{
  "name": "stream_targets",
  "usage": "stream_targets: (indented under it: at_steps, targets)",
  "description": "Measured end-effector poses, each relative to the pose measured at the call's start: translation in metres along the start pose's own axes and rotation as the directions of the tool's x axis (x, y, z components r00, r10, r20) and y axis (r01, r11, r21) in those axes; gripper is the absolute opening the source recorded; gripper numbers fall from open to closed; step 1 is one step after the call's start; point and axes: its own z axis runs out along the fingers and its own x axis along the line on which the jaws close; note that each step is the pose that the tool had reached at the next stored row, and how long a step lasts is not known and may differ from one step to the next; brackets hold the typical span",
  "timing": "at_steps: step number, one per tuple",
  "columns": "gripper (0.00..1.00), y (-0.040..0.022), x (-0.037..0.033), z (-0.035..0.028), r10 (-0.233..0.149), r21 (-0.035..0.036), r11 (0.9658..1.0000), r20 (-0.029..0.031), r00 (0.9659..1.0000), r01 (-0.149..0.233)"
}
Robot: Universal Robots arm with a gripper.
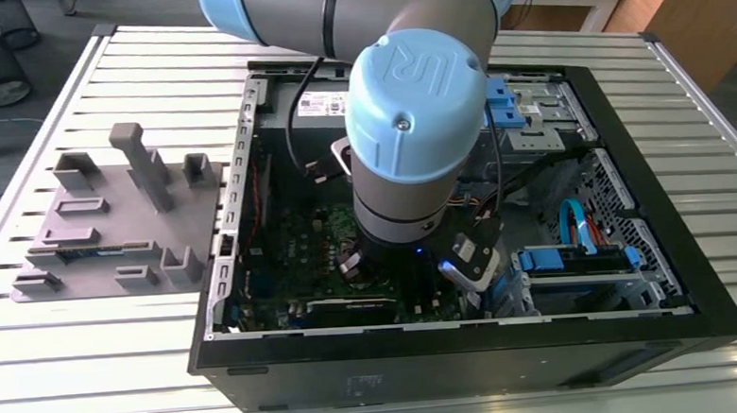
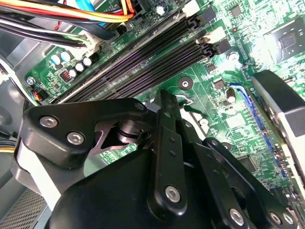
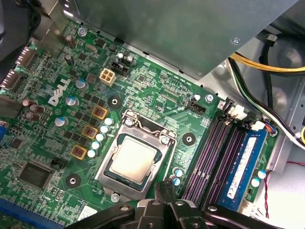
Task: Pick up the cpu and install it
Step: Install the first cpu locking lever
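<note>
Silver cpu (image 3: 134,161) in socket, first wrist view

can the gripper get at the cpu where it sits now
Probably yes. In the first wrist view the cpu lies in its socket frame with its silver top uncovered, and the gripper is right beside it.

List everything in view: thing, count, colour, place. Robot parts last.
Slatted metal table: one, light grey, under everything.
Open black computer case: one, on the table.
Green motherboard: one, inside the case.
Grey moulded parts tray: one, on the table, at the exterior view's left of the case.
Silver-grey square cpu: one, lying in the metal socket frame on the motherboard.
Blue memory stick: one, in the slot farthest from the socket.
Purple-black memory slots: three unfilled, between stick and socket.
Robot arm: one, blue-grey, reaching into the case.
Black gripper: one, beside the socket.
</note>
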Motion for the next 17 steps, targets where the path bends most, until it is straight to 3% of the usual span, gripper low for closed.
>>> stream_targets:
  at_steps: [17]
  targets:
    - [0.11, -0.0018, 0.0003, -0.0001, 0.000, -0.0004, 1.0000, 0.0002, 1.0000, 0.000]
